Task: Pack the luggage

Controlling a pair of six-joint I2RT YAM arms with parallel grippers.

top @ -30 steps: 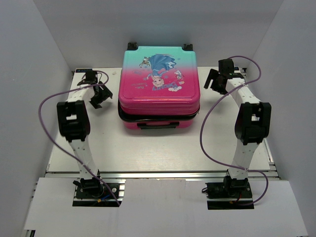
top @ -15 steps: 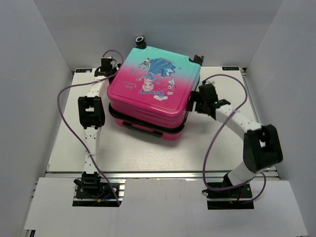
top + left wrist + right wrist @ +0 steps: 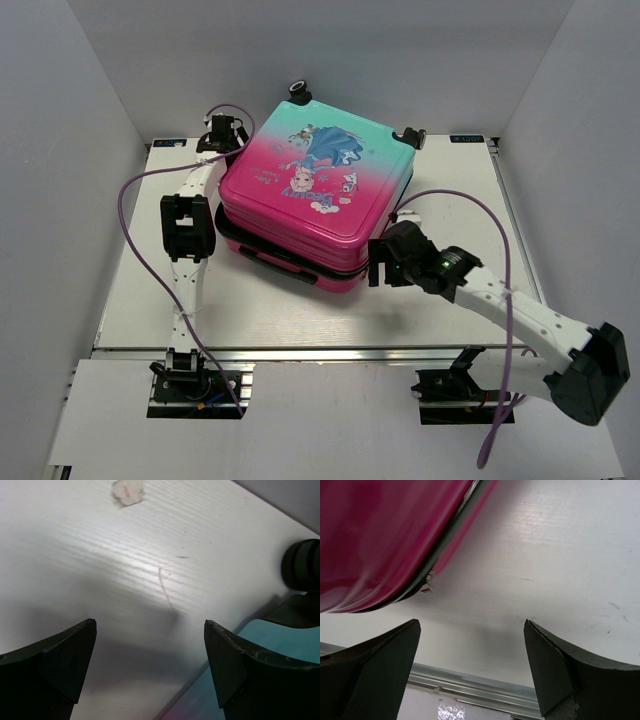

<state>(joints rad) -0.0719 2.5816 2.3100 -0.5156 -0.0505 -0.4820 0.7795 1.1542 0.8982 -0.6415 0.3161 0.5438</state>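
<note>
Luggage point(image 3: 315, 205) lay flat, shell shut, skewed on the table point(image 3: 290, 315) toward twelve o'clock. Left gripper point(image 3: 222, 135) sat at its ten o'clock corner, right gripper point(image 3: 378, 262) at five o'clock, both spread wide and empty. Packing looked nearly done; whether it was zipped was unclear.

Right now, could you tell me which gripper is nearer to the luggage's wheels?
Left. The left gripper sits beside the luggage's far-left corner, near a wheel; the right gripper is at its near-right corner, the opposite end.

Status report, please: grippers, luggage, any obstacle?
Left gripper open, empty, beside luggage far-left corner. Right gripper open, empty, beside near-right corner. Luggage shut, flat on table, askew. Nothing blocking.
</note>
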